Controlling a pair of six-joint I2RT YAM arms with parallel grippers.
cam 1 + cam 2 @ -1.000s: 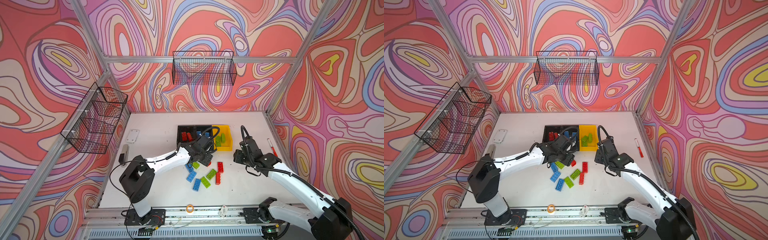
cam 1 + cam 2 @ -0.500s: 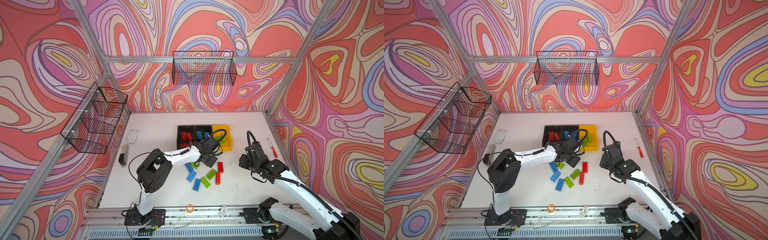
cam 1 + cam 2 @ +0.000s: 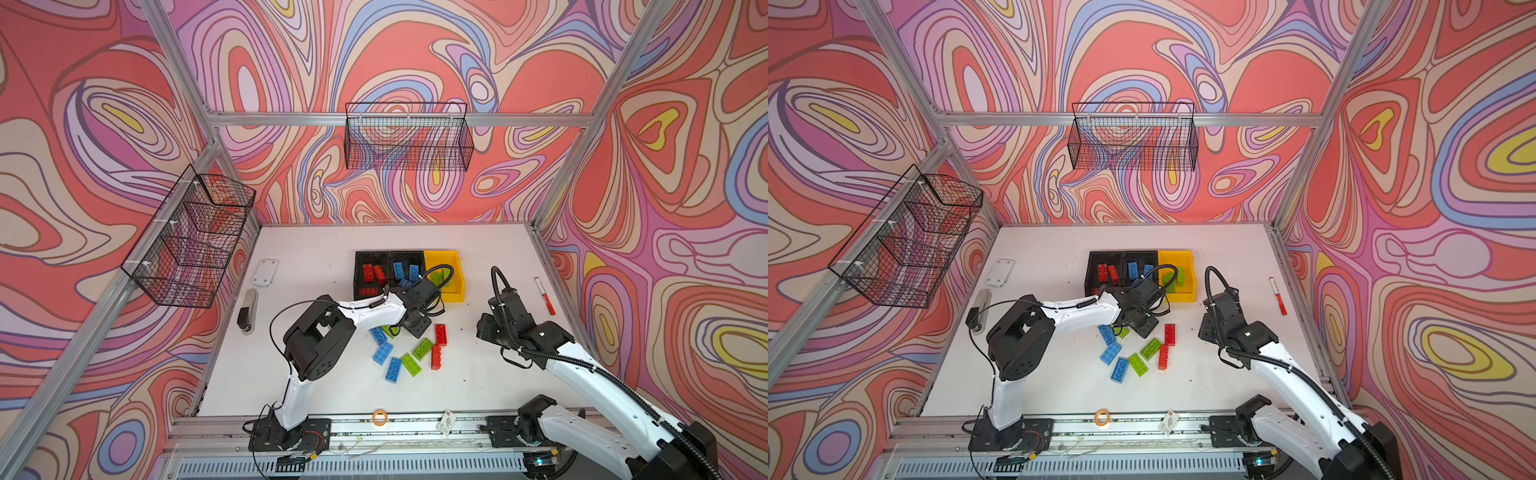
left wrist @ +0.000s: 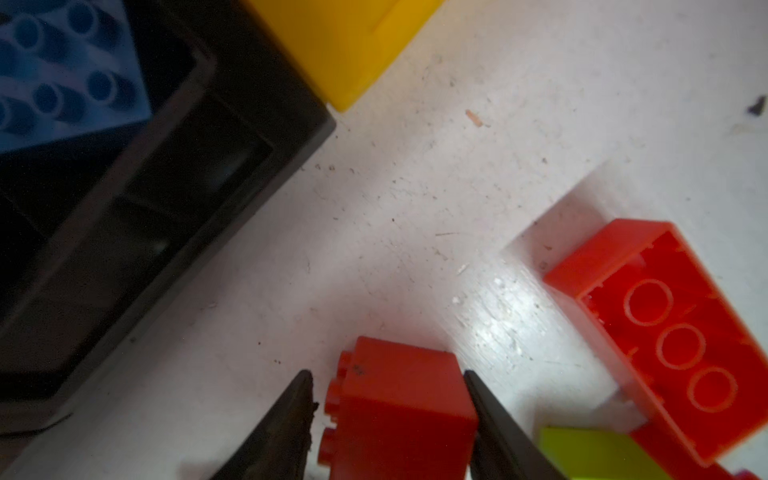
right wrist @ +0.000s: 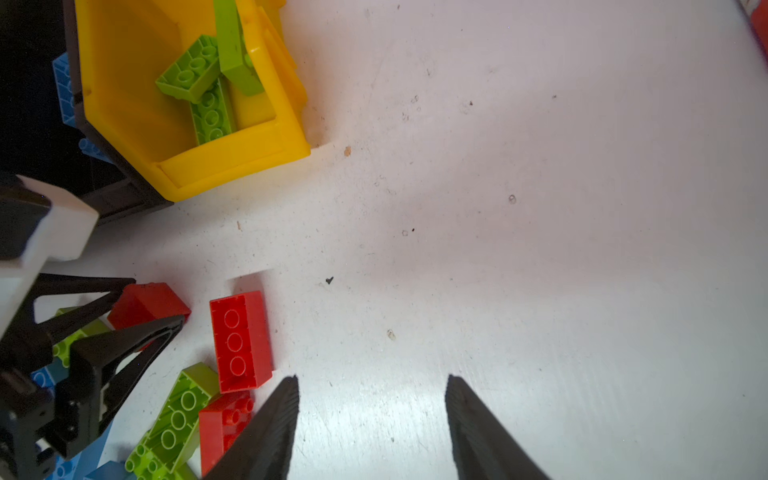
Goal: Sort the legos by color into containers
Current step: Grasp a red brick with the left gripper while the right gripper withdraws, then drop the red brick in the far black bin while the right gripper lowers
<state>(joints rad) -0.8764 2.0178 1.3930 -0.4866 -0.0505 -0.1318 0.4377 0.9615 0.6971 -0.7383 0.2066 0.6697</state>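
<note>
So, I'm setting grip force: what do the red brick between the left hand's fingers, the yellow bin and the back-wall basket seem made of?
Red brick: hard moulded plastic, apparently; crisp studs, even colour, slight sheen.
Yellow bin: likely plastic too; smooth walls, rounded moulded rim, soft gloss.
Back-wall basket: thin black wire grid, probably coated metal, matte; wall pattern shows through.

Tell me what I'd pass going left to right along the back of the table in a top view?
White plate → black bin with red bricks → black bin with blue bricks → yellow bin → red marker.
</note>
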